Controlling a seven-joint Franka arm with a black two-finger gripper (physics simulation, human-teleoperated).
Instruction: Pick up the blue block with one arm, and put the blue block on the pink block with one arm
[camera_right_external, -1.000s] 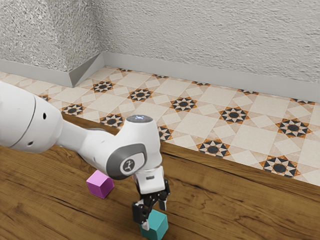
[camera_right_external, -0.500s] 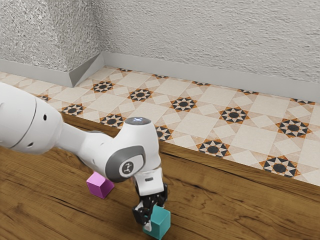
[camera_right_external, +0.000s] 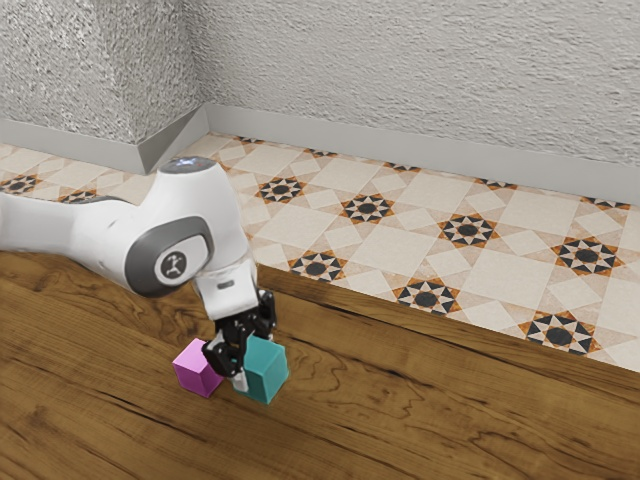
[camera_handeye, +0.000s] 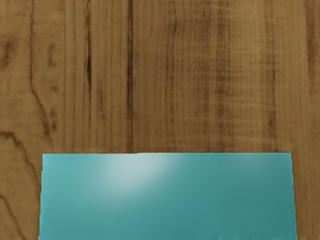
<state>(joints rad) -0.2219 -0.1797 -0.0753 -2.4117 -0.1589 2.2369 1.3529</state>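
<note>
A rough grey wall (camera_right_external: 400, 70) runs behind everything, with a patterned tile floor (camera_right_external: 420, 230) at its foot, well beyond the fingers. Nearer me, the wooden desk (camera_right_external: 450, 410) spreads out beneath the fingers. The white arm (camera_right_external: 120, 245) comes in from the exterior view's left and bends down over the desk, ending in the black fingers (camera_right_external: 232, 362), which point downward.

The fingers are clamped on the blue block (camera_right_external: 264, 372), really more of a teal, one on each side of it. In the wrist view the block sits right under the hand, with bare wood grain past it. I cannot tell whether it is clear of the desk.

The pink block (camera_right_external: 195, 368) rests on the desk just beside the fingers, toward the exterior view's left, very close to the near finger and at about the same level as the blue block.
</note>
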